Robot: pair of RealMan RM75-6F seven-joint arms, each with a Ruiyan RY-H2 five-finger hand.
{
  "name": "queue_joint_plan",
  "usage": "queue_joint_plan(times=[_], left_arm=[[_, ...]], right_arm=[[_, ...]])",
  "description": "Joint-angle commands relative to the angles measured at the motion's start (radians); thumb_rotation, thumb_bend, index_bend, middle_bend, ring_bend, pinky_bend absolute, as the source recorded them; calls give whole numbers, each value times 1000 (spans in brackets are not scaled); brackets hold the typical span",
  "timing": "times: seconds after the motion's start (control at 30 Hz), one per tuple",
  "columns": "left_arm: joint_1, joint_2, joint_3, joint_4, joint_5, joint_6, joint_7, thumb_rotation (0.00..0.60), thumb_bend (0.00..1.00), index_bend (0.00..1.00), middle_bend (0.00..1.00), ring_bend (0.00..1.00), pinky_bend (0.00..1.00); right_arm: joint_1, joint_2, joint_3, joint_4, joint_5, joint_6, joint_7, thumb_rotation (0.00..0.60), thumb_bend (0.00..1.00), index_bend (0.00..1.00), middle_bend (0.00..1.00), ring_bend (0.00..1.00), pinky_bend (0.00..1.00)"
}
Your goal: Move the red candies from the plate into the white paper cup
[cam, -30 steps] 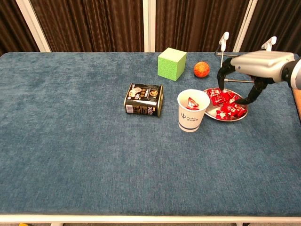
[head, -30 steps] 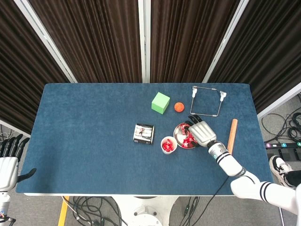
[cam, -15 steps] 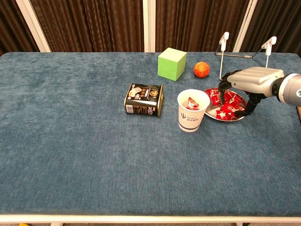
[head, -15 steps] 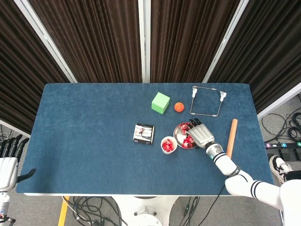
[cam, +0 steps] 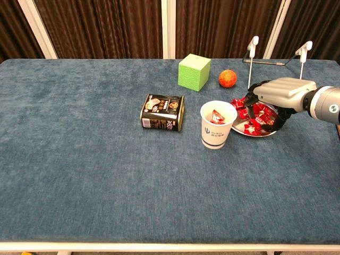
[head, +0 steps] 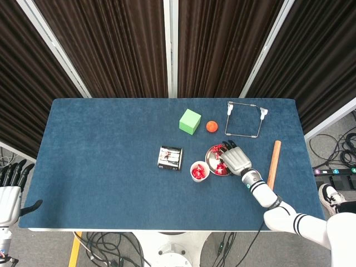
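1. Head view: my right hand [head: 235, 157] is down over the plate [head: 212, 160], palm down, fingers curled into the pile of candies [head: 220, 165]. I cannot tell from here whether a candy is actually pinched.
2. Head view: the cup [head: 199, 171] stands just beside the plate, on its side toward the desk's middle and a little toward me. From the hand, the drop point lies that way; some red already shows inside the cup.
3. Head view: my left hand [head: 10, 189] hangs off the far left edge of the desk [head: 100, 167], fingers apart, holding nothing. The right hand is the nearer one by far.
4. Chest view: right hand [cam: 276, 94] arches over the plate [cam: 249, 132], fingertips dipping among the candies [cam: 252, 122]. Fingers partly closed; a grip on a candy looks likely, but is hidden under the palm.
5. Chest view: cup [cam: 218, 125] upright, mouth up, nearly touching the plate rim, to the left of the hand in this view.
6. Judgement: the candies are small wrapped pieces lying every way in a heap, with no common long axis, so approach angle matters little; the carry is a short lift, then sideways over the cup mouth.
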Motion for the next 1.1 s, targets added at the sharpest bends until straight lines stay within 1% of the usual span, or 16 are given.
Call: queue_joint_plan(times=[0.03,0.1,0.2,0.4,0.47,0.57,0.9,1.03,1.1], left_arm=[[-1,1,-1,-3,-1,-1,1,600,0,162,136,83,89],[0,1,0,-2,-1,-1,2,600,0,162,136,83,90],[1,0,0,1,0,1,0,600,0,162,136,84,90],[-5,3,-5,-6,3,-2,5,600,0,162,136,83,89],[-7,3,-5,-8,2,-3,9,600,0,162,136,83,90],[-6,2,-4,-7,3,-2,8,600,0,162,136,84,90],[-3,-2,-3,4,-2,-4,-3,600,0,162,136,83,89],[-2,-10,0,17,-1,-4,-14,600,0,162,136,83,90],[-2,-11,-1,21,-1,-4,-17,600,0,162,136,83,90]], right_arm=[[-1,6,6,-5,-4,7,7,600,353,587,201,0,0],[-3,16,14,-16,-9,19,17,600,353,587,201,0,0],[-9,52,37,-66,-33,59,51,600,353,587,202,0,0],[-21,158,74,-242,-132,161,143,600,353,590,207,0,0],[-21,182,81,-290,-159,176,170,600,353,592,209,0,0],[-11,191,79,-330,-178,165,194,600,353,583,206,0,0],[17,141,58,-332,-189,120,174,600,352,531,195,0,0],[18,138,44,-335,-188,109,160,600,332,429,189,0,0],[15,139,41,-336,-185,110,150,600,298,367,186,0,0]])
